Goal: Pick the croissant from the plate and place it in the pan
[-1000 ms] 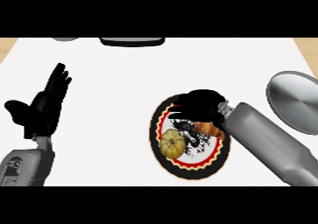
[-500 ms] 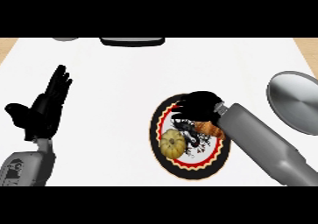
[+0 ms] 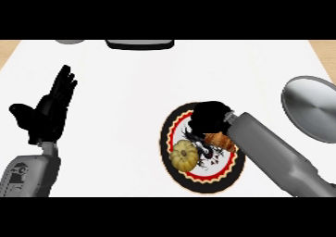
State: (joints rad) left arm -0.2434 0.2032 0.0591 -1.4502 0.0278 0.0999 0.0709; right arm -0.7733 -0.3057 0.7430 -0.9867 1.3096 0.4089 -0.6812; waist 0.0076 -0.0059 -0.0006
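Golden-brown croissant (image 3: pixel 220 140): lies on the plate (image 3: pixel 171 130), right of its middle, tucked against the right forearm and just below the right hand.
How it will handle: by my judgement light, soft and flaky; it would crush or shed crumbs if squeezed, so it wants a gentle hold across its thick middle, not its thin tips.
Right hand (image 3: pixel 210 116): black, lowered over the far half of the plate just above the croissant; its fingers are bunched in one dark mass and I cannot tell whether they are apart, together or closed on the pastry.
Plate: round, with a dark rim, a red-and-cream zigzag band and a black pattern at its centre; it sits on the counter (image 3: pixel 129 83) right of centre, towards the near edge.
Yellow food (image 3: pixel 184 155): a ribbed, round piece, perhaps a small squash, on the near-left part of the plate, just beside the croissant and apart from the hand.
Pan (image 3: pixel 315 111): grey metal, round, by the counter's right edge, well apart from the plate.
Left hand (image 3: pixel 47 111): resting open, fingers up, near the counter's left edge.
Far edge: two grey things, only partly in view.
Writing: no brand, label or lettering can be read anywhere.
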